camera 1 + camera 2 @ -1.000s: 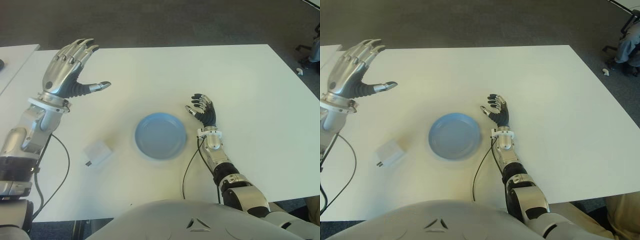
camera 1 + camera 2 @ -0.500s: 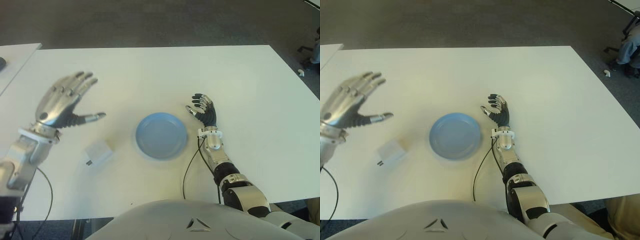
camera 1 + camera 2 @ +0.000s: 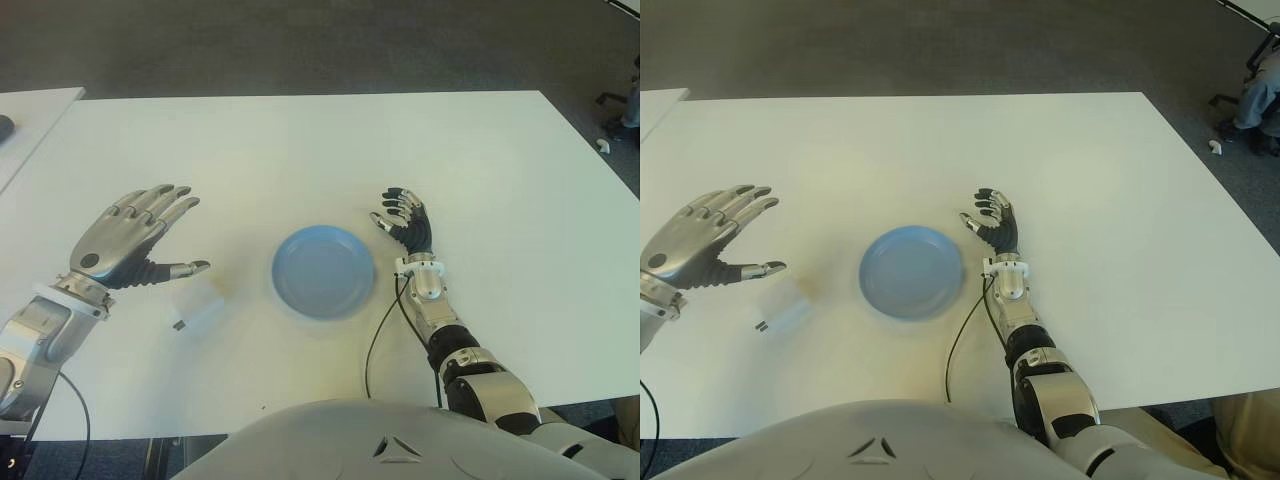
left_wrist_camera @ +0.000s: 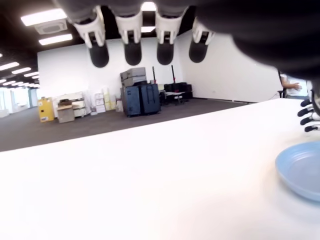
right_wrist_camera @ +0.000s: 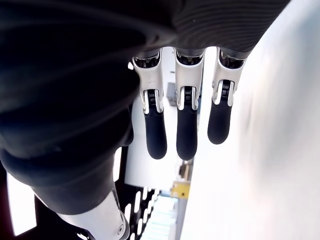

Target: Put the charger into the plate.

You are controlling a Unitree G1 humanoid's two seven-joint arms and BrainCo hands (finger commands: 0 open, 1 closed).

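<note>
The white charger (image 3: 197, 303) lies flat on the white table (image 3: 300, 150), left of the empty blue plate (image 3: 323, 271). My left hand (image 3: 165, 235) hovers just over the charger's far-left side, palm down, fingers spread and holding nothing; its thumb tip reaches above the charger's far edge. In the left wrist view the fingertips (image 4: 132, 52) hang free, the plate (image 4: 300, 167) shows off to one side, and the charger is out of sight. My right hand (image 3: 403, 218) shows just right of the plate, fingers relaxed and empty.
A black cable (image 3: 378, 330) runs from my right wrist toward the table's near edge. A second white table (image 3: 30, 110) stands at the far left. A chair and a seated person (image 3: 1258, 85) are beyond the table's far right corner.
My left hand has come down from high at the back left toward me and now hovers low beside the charger. The charger, plate and right hand have not moved.
</note>
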